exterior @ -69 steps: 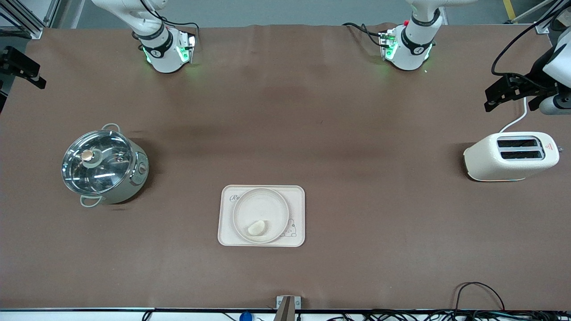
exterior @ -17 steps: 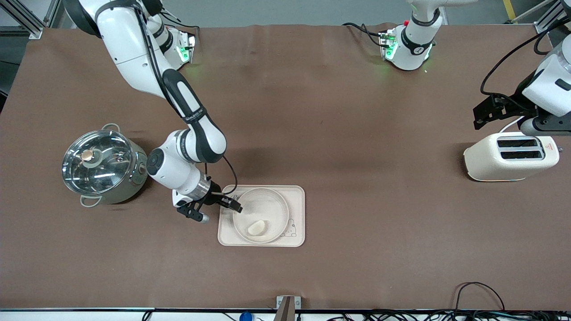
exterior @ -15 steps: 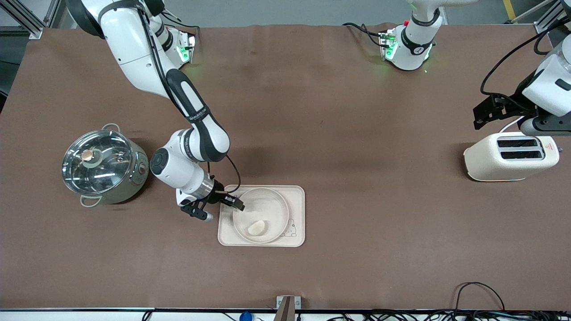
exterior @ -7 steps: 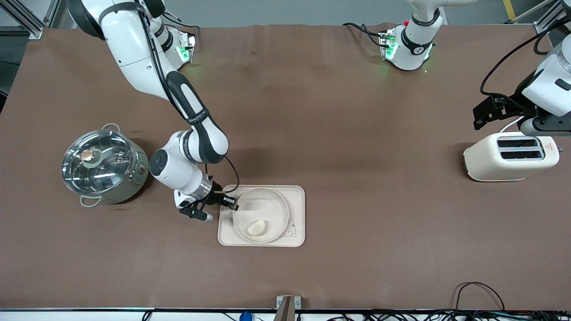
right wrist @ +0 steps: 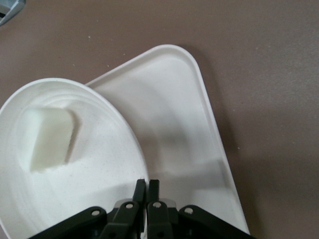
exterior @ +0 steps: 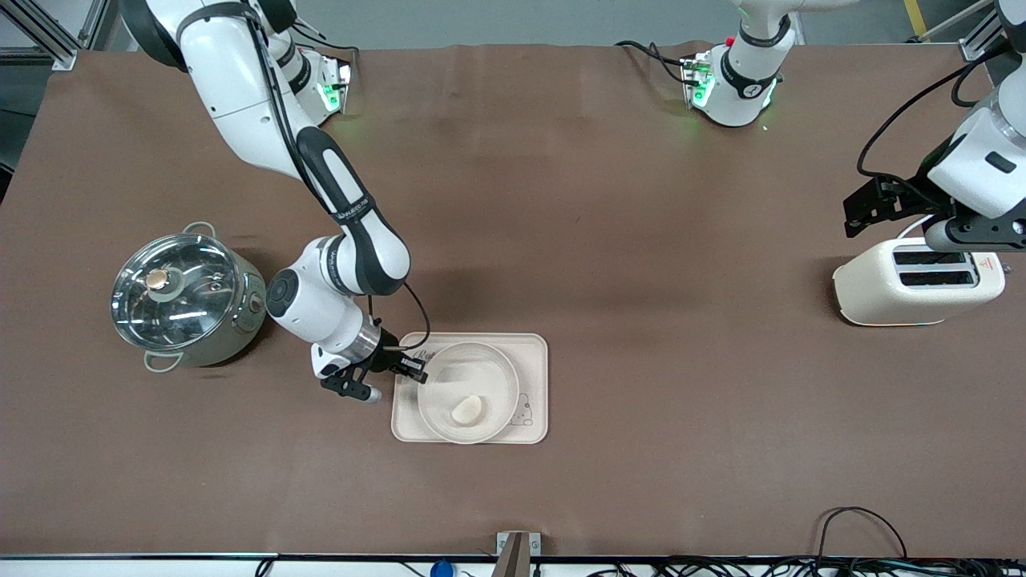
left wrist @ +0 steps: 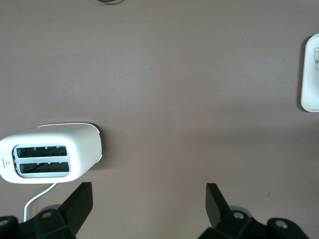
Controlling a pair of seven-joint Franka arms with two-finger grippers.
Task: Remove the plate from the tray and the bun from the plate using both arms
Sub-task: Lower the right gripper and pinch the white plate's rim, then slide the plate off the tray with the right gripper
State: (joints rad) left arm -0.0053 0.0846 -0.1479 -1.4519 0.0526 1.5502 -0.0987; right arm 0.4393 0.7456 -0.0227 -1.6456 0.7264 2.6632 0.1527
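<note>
Nearest the front camera, near the table's (exterior: 641, 449) six o'clock edge: the tray (exterior: 533, 353), cream, rectangular, flat on the brown cloth, a small rabbit drawing in one corner. On the tray, about midway along it: the plate (exterior: 481, 370), round and shallow, overlapping the tray's rim on the front camera's side. In the right wrist view, plate (right wrist: 89, 169) laid across the tray's (right wrist: 184, 129) inner floor, with a shadow under its edge; whether lifted clear or resting, cannot tell.

Inside the plate, around six o'clock of its bowl as the front view shows it: the bun (exterior: 467, 409), small, pale, lying loose, well apart from any finger. Same bun (right wrist: 47, 139) in the right wrist view, blocky and white, on the plate's floor.

At the plate's ten o'clock rim: the right gripper (exterior: 415, 370), low over the tray's corner, reached down from the right arm (exterior: 353, 248). Fingertips (right wrist: 140, 188) pressed nearly together, pinching the plate's raised rim between them.

Farther back, at about ten o'clock from the tray, toward the right arm's end of the table: a pot (exterior: 186, 295) with a glass lid and two handles, upright.

At about two o'clock from the tray, toward the left arm's end: a cream toaster (exterior: 918, 280), two slots facing up, white cord trailing off.

Over bare cloth just beside the toaster: the left gripper (exterior: 862, 210), waiting, fingers spread wide with nothing between them. From its own wrist camera, left gripper (left wrist: 148, 204) above plain brown cloth, toaster (left wrist: 50, 153) off to one side, tray's edge (left wrist: 310, 74) at the frame's border.
</note>
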